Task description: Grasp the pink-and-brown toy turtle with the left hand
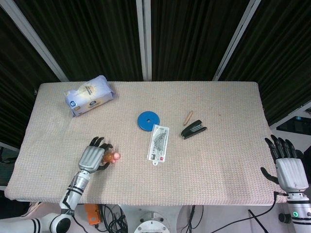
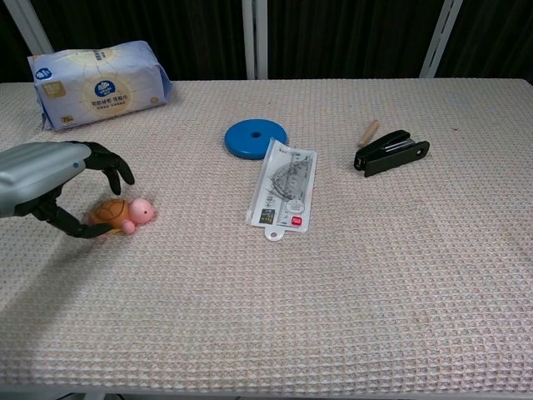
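Chest view shows the toy turtle [image 2: 121,214] on the table [image 2: 350,292], left of the packaged protractor [image 2: 284,189], long axis crosswise with its pink head pointing toward that packet. The left hand [image 2: 52,187] curls around its brown shell, fingers still open. The right hand [image 1: 286,162] hovers spread, holding nothing, far right of the packet.

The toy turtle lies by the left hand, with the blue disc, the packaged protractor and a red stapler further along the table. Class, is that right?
One detail is wrong: the stapler is black, not red, as the chest view shows. The rest holds: the toy turtle lies by the left hand, with the blue disc and the packaged protractor further along the table.
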Controlling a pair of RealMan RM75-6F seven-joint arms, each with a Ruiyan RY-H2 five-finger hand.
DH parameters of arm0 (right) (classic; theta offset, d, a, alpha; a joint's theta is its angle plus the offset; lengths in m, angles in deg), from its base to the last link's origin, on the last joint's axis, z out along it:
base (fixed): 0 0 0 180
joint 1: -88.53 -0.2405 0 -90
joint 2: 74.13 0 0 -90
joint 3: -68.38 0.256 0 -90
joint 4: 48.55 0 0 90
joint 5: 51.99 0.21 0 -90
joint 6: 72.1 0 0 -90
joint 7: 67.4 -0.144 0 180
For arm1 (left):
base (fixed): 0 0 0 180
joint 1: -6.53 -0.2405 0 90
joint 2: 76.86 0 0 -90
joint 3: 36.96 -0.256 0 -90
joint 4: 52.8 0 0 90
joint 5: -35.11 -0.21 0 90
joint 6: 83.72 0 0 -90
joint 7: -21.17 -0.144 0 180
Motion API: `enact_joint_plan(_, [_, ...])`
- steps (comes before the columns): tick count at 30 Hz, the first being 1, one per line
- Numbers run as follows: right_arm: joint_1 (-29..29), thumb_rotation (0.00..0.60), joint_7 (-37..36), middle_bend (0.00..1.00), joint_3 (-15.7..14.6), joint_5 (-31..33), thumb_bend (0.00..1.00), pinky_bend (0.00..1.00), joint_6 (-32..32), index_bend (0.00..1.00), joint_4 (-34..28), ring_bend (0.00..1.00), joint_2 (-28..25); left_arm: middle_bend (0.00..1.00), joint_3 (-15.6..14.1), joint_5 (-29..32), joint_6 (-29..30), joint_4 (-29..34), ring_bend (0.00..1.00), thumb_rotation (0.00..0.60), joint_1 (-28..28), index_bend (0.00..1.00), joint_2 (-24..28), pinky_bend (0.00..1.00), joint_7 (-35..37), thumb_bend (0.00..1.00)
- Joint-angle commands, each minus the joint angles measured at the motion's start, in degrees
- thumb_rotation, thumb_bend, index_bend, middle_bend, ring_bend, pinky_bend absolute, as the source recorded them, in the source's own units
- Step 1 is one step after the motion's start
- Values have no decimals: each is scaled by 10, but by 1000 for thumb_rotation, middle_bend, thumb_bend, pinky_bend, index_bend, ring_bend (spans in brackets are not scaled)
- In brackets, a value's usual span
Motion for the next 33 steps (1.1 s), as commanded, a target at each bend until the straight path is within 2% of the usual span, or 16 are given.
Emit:
enact_joint_plan(1, [0, 600, -1, 0, 0, 1, 146, 0, -1, 0, 0, 0, 0, 325, -1, 8, -6, 0, 69, 600, 1, 269, 1, 95, -4, 226])
enact_joint_plan(6, [-1, 600, -1, 0, 1, 3, 147, 0, -3, 0, 1, 0, 1, 359, 5, 20, -4, 0, 69, 600, 2, 377, -5, 100, -12, 233])
enact_joint_plan(9, [-1, 600, -1, 0, 1, 4, 148, 0, -4, 0, 1, 0, 1, 449, 9, 24, -1, -7, 88, 600, 2, 463, -12, 102, -14, 252])
enact_joint_plan(13, [-2, 600, -1, 0, 1, 5, 151, 0, -6, 0, 2, 0, 2, 594, 10, 20, 7, -26, 198, 600, 3, 608, -23, 115, -17, 271])
enact_joint_plan(17, [-2, 600, -1, 0, 0, 5, 152, 0, -8, 0, 3, 0, 3, 689, 7, 24, 0, -44, 286, 600, 6, 706, -30, 128, -25, 294])
enact_joint_plan(20, [-2, 600, 0, 0, 0, 5, 151, 0, -7, 0, 1, 0, 2, 738, 7, 22, -1, -54, 337, 600, 7, 753, -35, 139, -22, 304])
enact_joint_plan(25, [-1, 600, -1, 0, 1, 6, 151, 0, -5, 0, 1, 0, 0, 755, 8, 15, 4, -56, 347, 600, 6, 766, -37, 140, -13, 309])
enact_joint_plan(27, [-1, 600, -2, 0, 1, 5, 151, 0, -4, 0, 1, 0, 0, 698, 6, 9, 4, -54, 316, 600, 6, 700, -34, 137, -7, 287])
enact_joint_plan(28, [-1, 600, -2, 0, 1, 5, 151, 0, -4, 0, 1, 0, 0, 627, 5, 6, 1, -51, 276, 600, 6, 627, -30, 133, -3, 259])
enact_joint_plan(30, [-1, 600, -3, 0, 1, 5, 152, 0, -4, 0, 1, 0, -1, 421, 3, -4, -1, -44, 162, 600, 6, 440, -20, 122, 14, 193])
enact_joint_plan(33, [0, 600, -4, 0, 2, 5, 151, 0, -1, 0, 0, 0, -2, 184, 4, -33, 15, -44, 52, 600, 4, 261, -6, 127, 48, 156])
